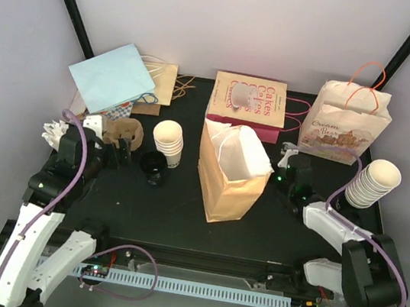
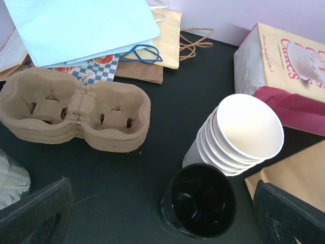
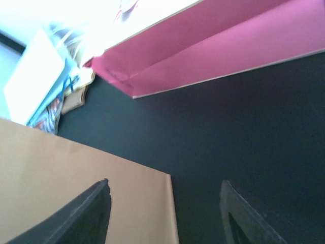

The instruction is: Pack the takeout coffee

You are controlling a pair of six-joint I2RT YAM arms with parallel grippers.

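Top external view has the brown paper bag [image 1: 224, 191] standing upright mid-counter, mouth gaping and white paper showing at its top, presumably set that way so a cup can be lowered straight in. The right fingers [image 3: 89, 213] sit just beside its right wall. In the right wrist view they stand apart with nothing pinched, and the bag's edge lies beyond the gap between them. That reads as a position for steadying or spreading the bag.

The left fingers [image 2: 38, 213] are spread wide and empty, hanging to the left of the black lid stack [image 2: 200, 203]. This sits just beside the near side of a stack of nested cream cups [image 2: 244, 132]; whether they touch I cannot tell. I cannot pick out a single separated cup anywhere. The takeout coffee looks not yet assembled, its parts to be drawn from that cluster left of the bag. The moulded-pulp carrier [image 2: 76, 109] lies further left, apart from the lids.

Bare counter [image 1: 158, 208] runs between the lids and the bag and along the near edge, so a carry rightward looks unobstructed. The far side is crowded by the Cakes bag [image 1: 248, 98], a pale blue bag [image 1: 112, 76] and flat paper bags. A second cup stack [image 1: 372, 184] leans at the right edge close to the right arm, where a swing could topple it. The bag's soft rim is the tightest clearance.
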